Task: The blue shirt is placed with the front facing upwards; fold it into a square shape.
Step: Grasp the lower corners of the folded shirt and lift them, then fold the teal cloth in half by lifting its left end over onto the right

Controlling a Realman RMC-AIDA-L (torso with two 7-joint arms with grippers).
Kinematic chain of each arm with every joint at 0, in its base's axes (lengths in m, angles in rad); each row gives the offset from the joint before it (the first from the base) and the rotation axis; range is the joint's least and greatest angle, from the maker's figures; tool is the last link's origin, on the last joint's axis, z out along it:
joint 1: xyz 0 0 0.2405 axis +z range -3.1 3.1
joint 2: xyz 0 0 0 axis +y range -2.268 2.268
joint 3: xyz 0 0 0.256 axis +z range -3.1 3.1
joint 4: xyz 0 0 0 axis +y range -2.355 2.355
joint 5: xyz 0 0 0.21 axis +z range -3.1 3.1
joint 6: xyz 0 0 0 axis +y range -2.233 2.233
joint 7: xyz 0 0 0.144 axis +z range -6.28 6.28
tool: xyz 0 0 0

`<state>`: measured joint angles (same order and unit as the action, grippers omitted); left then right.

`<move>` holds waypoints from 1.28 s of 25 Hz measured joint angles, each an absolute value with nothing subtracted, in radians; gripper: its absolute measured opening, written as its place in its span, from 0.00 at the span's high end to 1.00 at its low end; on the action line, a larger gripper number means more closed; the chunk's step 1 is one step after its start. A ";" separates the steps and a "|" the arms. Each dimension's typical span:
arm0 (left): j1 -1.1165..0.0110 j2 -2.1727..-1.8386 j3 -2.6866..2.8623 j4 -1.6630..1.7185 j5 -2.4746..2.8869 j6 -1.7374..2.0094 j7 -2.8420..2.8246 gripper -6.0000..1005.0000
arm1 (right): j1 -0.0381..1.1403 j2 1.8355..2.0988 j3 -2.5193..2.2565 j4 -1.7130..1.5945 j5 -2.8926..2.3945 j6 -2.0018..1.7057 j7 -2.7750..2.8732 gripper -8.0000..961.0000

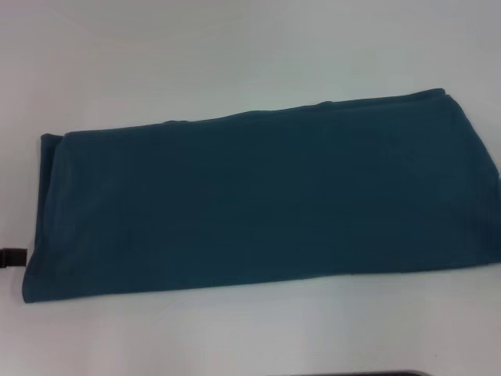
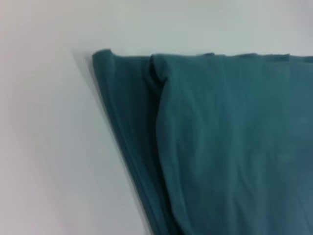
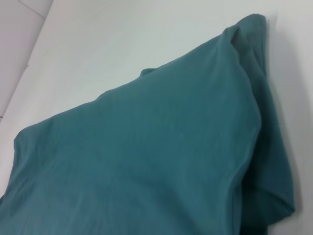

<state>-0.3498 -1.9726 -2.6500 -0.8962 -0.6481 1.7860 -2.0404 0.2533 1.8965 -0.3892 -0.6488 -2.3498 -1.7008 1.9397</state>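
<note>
Head view: only a small dark bit of the left gripper (image 1: 12,256) pokes in at the left edge, low, approx level w/ the near side of the scene. Fingers barely visible. Right arm & gripper out of view. Neither wrist view shows its own gripper.

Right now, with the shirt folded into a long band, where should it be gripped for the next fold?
Probably the two corners of one short end of the blue shirt, for example its left end, coming from that side. The band is much wider than deep, so carrying one end across would make it squarer.
</note>
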 joint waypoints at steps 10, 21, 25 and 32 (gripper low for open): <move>-0.423 -1.963 -2.755 -0.893 -0.667 1.780 -2.054 0.80 | 0.290 1.859 -0.308 -0.658 -2.342 -1.722 1.975 0.82; -0.455 -1.997 -2.784 -0.836 -0.912 1.739 -1.996 0.37 | 0.366 1.881 -0.220 -0.688 -2.331 -1.699 1.884 0.27; -0.442 -2.032 -2.788 -0.824 -0.974 1.708 -1.941 0.29 | 0.377 1.888 -0.222 -0.688 -2.328 -1.661 1.847 0.14; -0.430 -2.078 -2.788 -0.821 -1.013 1.698 -1.905 0.17 | 0.402 1.884 -0.239 -0.690 -2.334 -1.657 1.876 0.03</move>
<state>-0.4298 -2.0784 -2.7883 -0.8213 -1.0131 1.6980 -1.9050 0.4017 1.8836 -0.2391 -0.6901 -2.3343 -1.6573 1.8760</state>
